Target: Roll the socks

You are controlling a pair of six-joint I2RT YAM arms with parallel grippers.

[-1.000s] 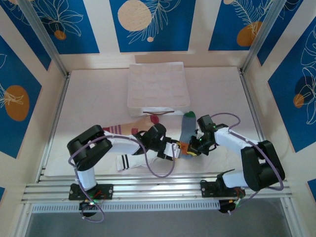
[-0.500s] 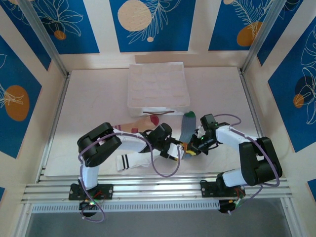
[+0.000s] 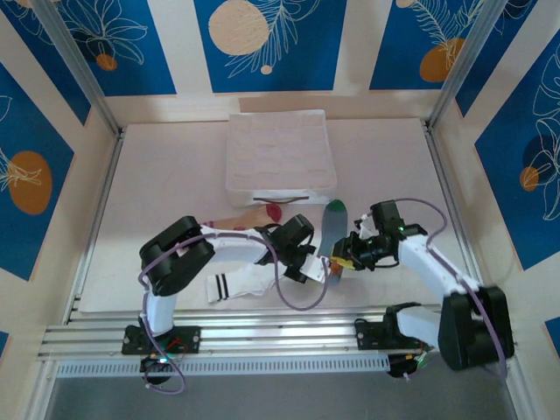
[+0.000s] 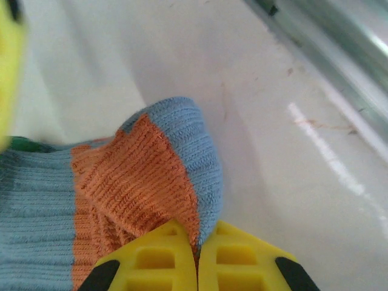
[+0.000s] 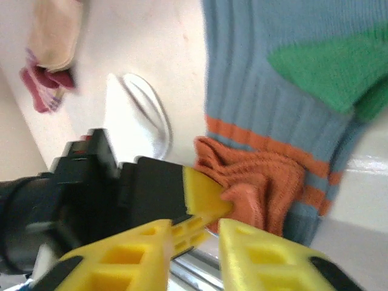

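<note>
At the near middle of the white worktop (image 3: 175, 175), between my two arms, lies the blue-grey ribbed sock (image 3: 332, 229) with orange cuff bands and a green patch. From overhead its long axis runs roughly 12 to 6 o'clock. The green end points to 12, toward the white fabric compartment box (image 3: 280, 149), and the orange cuff points to 6, toward the arm bases. The cuff is bunched up rather than lying flat.

My left fingers (image 4: 197, 262) reach the cuff from 9 o'clock. They are pressed together, with the orange knit pinched between their tips.

My right fingers (image 5: 193, 235) come in from 3 o'clock and stand a little apart, with a narrow gap between them. They sit just beside the bunched cuff, and I cannot tell whether they touch it.

The tan sock with a maroon toe (image 3: 234, 222) lies at 10 o'clock from the blue-grey one, its toe pointing to 3. The white sock with black stripes (image 3: 232, 284) lies at 8 o'clock, partly under my left arm.
</note>
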